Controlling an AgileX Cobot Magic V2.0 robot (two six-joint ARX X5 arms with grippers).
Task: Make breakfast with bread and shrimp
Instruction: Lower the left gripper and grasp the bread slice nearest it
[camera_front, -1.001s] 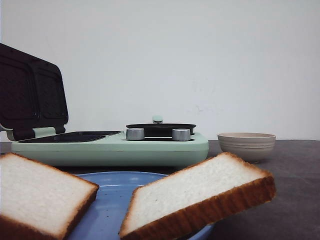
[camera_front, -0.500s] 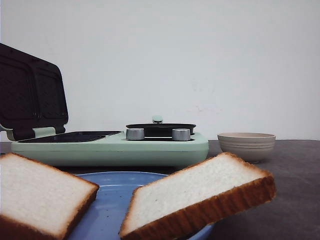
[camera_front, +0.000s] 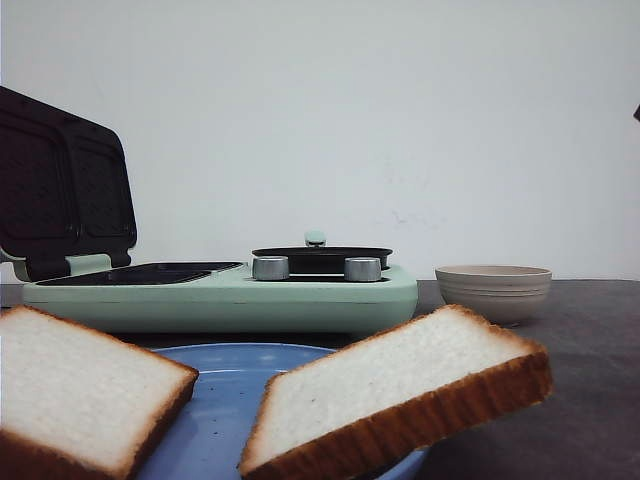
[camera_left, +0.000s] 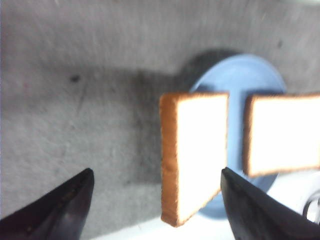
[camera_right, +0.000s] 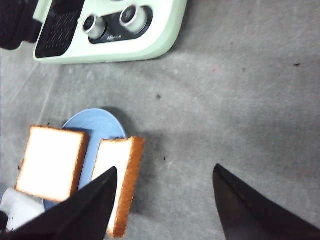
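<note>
Bread (camera_front: 390, 400) unmoved on plate (camera_front: 225, 385), bowl (camera_front: 493, 290) unchanged

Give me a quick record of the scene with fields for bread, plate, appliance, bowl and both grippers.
bread: two slices, both resting tilted on the plate's edges
plate: blue plate, on the grey table
appliance: mint-green sandwich maker, lid open, two silver knobs
bowl: beige ribbed bowl, right of the appliance; contents hidden
left gripper: open, empty
right gripper: open, empty
</note>
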